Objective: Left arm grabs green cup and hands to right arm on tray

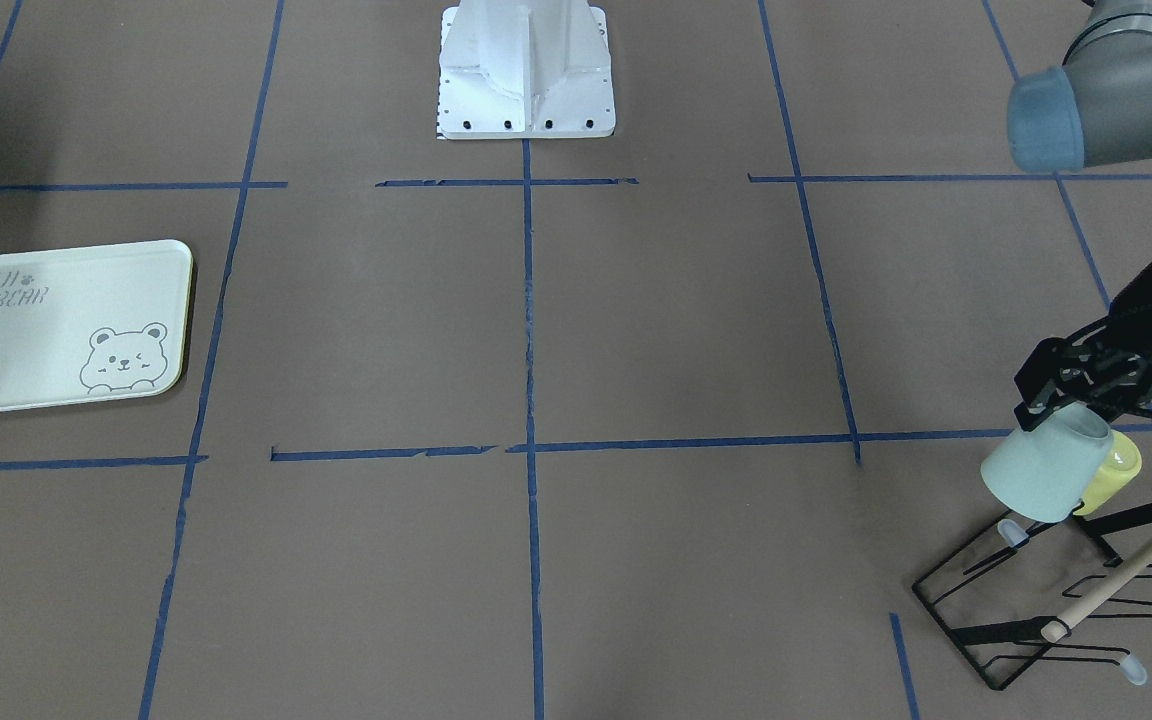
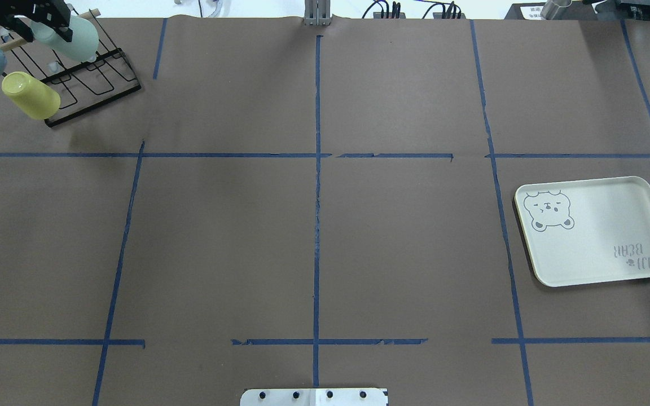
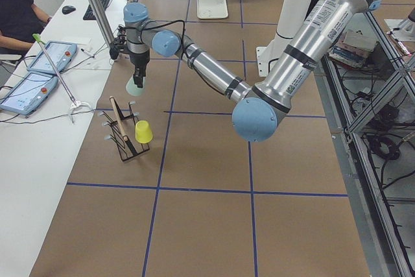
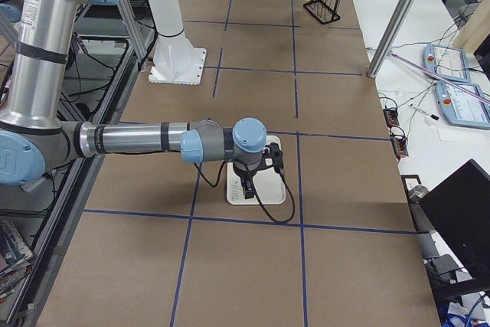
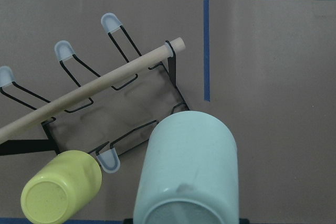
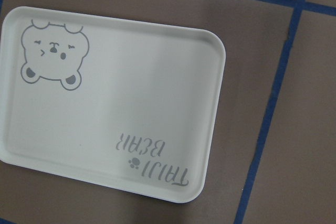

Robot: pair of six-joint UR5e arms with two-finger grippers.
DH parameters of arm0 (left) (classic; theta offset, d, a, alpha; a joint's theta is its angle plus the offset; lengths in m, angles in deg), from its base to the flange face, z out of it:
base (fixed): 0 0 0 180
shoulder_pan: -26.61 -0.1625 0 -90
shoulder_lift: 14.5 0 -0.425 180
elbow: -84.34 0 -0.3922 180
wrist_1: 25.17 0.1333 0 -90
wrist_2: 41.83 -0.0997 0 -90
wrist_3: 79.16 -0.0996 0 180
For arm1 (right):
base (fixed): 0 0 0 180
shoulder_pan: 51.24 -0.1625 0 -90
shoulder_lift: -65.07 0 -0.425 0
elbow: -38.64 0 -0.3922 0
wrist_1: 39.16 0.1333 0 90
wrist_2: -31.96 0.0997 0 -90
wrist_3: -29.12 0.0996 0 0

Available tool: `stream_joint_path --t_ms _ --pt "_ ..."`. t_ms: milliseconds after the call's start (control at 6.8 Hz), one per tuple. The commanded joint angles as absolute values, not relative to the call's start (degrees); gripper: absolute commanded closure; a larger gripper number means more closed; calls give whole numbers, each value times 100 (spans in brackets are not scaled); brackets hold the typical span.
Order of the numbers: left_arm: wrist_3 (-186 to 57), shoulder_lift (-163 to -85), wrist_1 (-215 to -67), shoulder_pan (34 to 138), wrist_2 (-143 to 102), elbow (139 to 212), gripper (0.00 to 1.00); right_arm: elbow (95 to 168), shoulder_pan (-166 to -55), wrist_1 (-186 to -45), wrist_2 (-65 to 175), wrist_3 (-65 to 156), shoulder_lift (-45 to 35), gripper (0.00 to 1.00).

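Left end effector (image 1: pixel 1048 408) is gripping your green cup (image 1: pixel 1041 475)
It's hovering by the rack pegs (image 5: pixel 109 161), might snag. Right end effector (image 4: pixel 246 187): empty, can't tell if open or shut.

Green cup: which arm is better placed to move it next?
Left: the left gripper holds the green cup by the rack; the right gripper hangs over the tray, far across the table.

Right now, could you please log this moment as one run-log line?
left gripper: shut on green cup, above rack | right gripper: over tray, state unclear | yellow-green cup: on rack
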State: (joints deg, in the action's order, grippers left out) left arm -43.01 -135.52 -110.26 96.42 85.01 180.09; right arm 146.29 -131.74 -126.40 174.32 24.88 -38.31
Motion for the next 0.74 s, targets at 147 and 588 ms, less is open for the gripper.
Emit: stream_joint_path --t_ms 147,588 --pt "-4051 -13262 -11059 9097 8884 18787 98 14578 -12527 -12435 17751 3625 -2875 6" --pt "-2936 -13306 -12328 8295 9594 18789 98 14500 -11639 -10662 17707 6237 -2204 3"
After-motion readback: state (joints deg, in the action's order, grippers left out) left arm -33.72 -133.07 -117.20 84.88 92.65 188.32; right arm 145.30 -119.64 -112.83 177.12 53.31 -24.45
